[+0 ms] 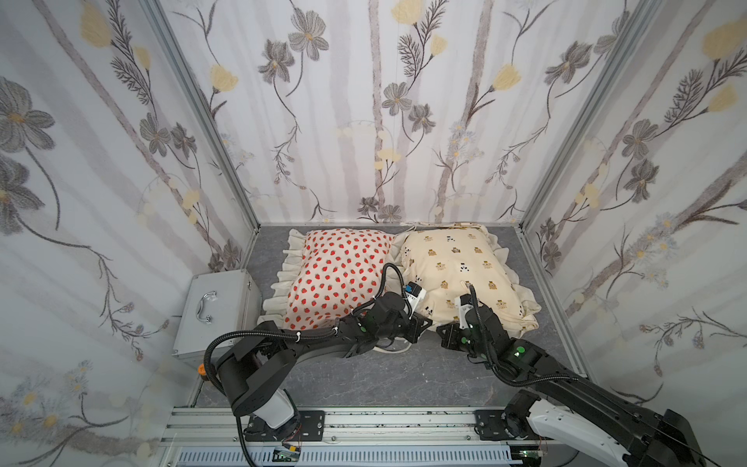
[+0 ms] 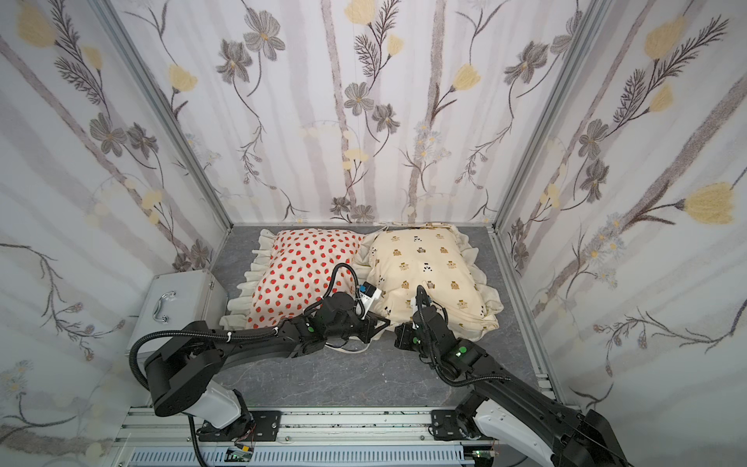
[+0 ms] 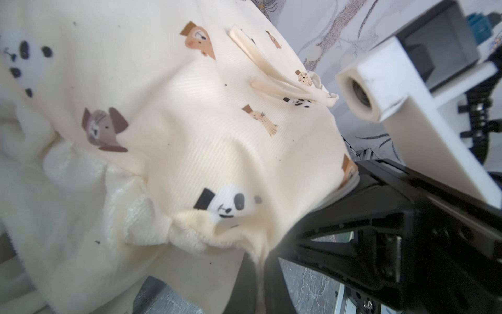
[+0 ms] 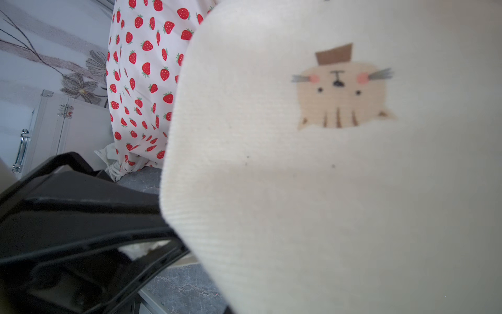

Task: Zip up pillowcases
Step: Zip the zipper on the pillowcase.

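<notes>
Silver metal is showing on the case (image 1: 218, 307), standing well left of both sets of fingers against the left wall, its near corner being cut off by the left arm's cable. Right of it, the strawberry pillowcase (image 1: 335, 275) is lying on the grey bench (image 1: 384, 376), its near corner hiding under the left arm, just left of the left fingers (image 1: 420, 323). Those fingers are closed and pinching a gathered fold at the near edge of the bear pillowcase (image 1: 465, 263); in the left wrist view their tips are showing only as dark blur. The bear pillowcase is touching the strawberry one and bulging just behind both sets of fingers. The right fingers (image 1: 448, 334) are sitting closed just right of the left ones, but cream fabric is filling the right wrist view and covering their tips, so what they are clamping cannot be told. Bare bench is lying open in front of the fingers; only a narrow strip is separating the bear pillowcase from the right wall.
</notes>
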Robot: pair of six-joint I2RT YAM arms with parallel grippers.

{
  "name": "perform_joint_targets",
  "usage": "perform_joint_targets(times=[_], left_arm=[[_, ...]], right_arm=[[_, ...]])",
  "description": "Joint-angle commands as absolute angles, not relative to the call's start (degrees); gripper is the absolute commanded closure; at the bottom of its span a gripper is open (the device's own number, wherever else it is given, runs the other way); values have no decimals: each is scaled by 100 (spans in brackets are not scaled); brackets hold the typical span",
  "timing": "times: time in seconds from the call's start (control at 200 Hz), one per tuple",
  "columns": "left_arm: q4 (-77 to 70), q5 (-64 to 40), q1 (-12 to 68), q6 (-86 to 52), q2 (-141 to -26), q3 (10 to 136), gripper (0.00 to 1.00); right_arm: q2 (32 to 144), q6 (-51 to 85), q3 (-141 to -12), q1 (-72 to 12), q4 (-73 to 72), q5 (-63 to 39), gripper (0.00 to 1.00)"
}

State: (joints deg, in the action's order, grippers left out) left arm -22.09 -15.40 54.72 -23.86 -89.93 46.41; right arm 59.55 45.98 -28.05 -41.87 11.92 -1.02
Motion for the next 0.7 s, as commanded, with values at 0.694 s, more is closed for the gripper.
perform_joint_targets(times=[0.694], left_arm=[[-2275,-502,5449,-2567,-8801,4640,100]], right_arm=[[5487,4975,-2532,-3882,1660,-192,100]])
